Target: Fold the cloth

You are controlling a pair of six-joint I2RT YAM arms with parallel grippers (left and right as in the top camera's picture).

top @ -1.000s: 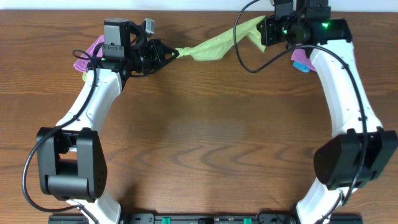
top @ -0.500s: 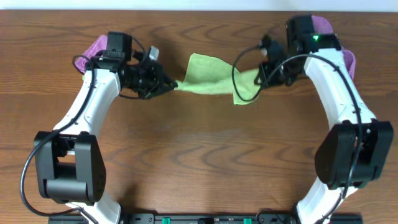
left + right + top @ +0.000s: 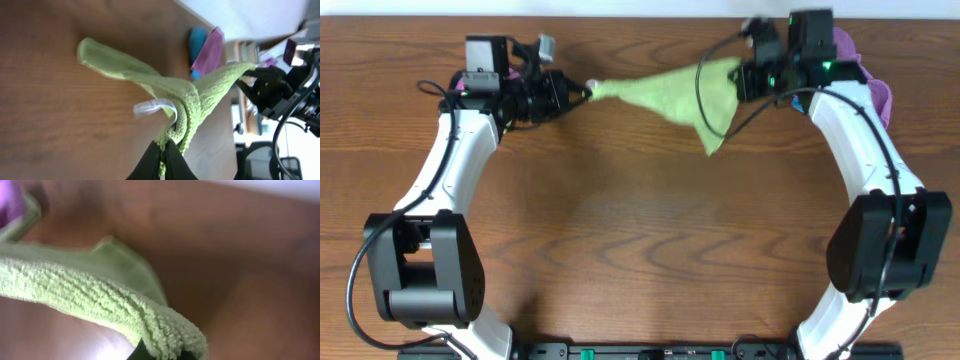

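One lime-green cloth (image 3: 675, 92) is stretched in the air between the two grippers, above the far half of the wooden tabletop (image 3: 640, 240). The left gripper (image 3: 578, 93) is clenched on one corner of it; in the left wrist view its two fingers (image 3: 150, 162) are pressed together with the green fabric bunched between them, and a single small white tag (image 3: 154, 106) loops out of the cloth just above the pinch. The right gripper (image 3: 742, 78) grasps the opposite end, with the microfibre edge draped over its fingers in the right wrist view (so little of them shows there that the hold is read mainly from the taut line of fabric running to it). From the overhead camera the cloth forms a long triangle: narrow at the left gripper, widening toward the right one, with a third, free corner hanging down to a point below the right gripper. Whether that point touches the tabletop cannot be told.

Two other cloths lie at the far right of the tabletop: one purple cloth (image 3: 876, 92), partly hidden behind the right arm, and one small blue cloth (image 3: 198, 39) just beside it, seen from the left wrist camera.
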